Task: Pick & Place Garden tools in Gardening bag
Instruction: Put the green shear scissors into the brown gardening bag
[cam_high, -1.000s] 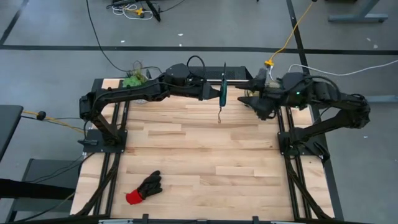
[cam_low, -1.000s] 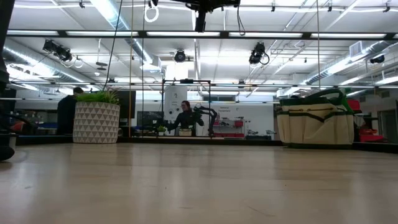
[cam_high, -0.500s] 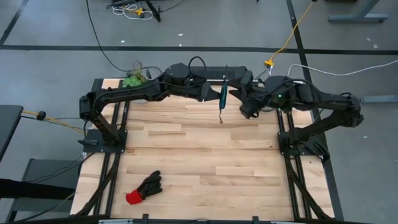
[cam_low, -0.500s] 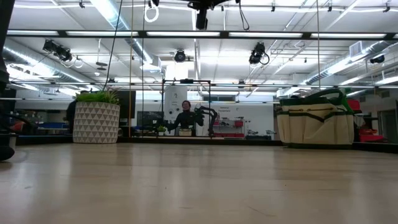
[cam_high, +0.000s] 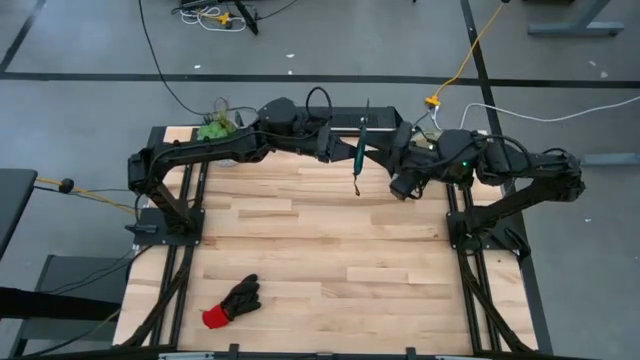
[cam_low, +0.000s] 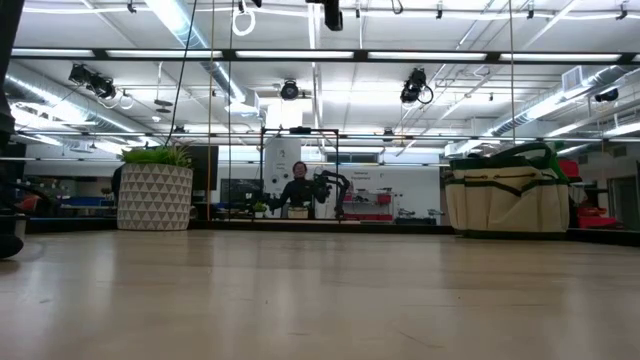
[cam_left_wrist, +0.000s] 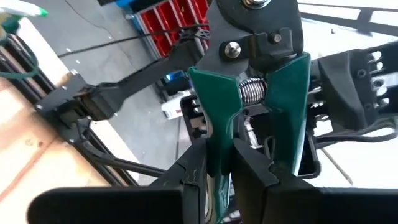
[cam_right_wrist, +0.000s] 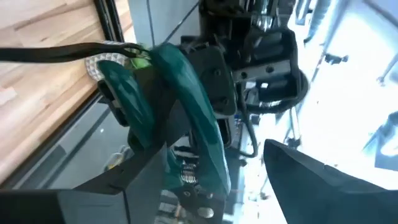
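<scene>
Gripping the green-handled pruning shears high above the back edge of the table, the left gripper has its dark fingers clamped on the two handles, the coil spring and pivot bolt showing just beyond them in the left wrist view. The shears are held roughly level over the middle of that back edge, their blades pointing toward the back. Facing them from the back right corner, the right gripper hovers just beside the tool; its wrist camera looks straight onto the curved green handles, with one dark finger standing well to one side and nothing between its fingers, so they are spread apart. On the far side of the table, at the back left corner, a leafy plant in a white patterned pot stands, while the beige canvas bag with green trim sits at the back right corner, mostly hidden under the right arm from above. A black glove with a red cuff lies alone near the front left corner. Beyond the table, a person in dark clothes stands in the workshop.
</scene>
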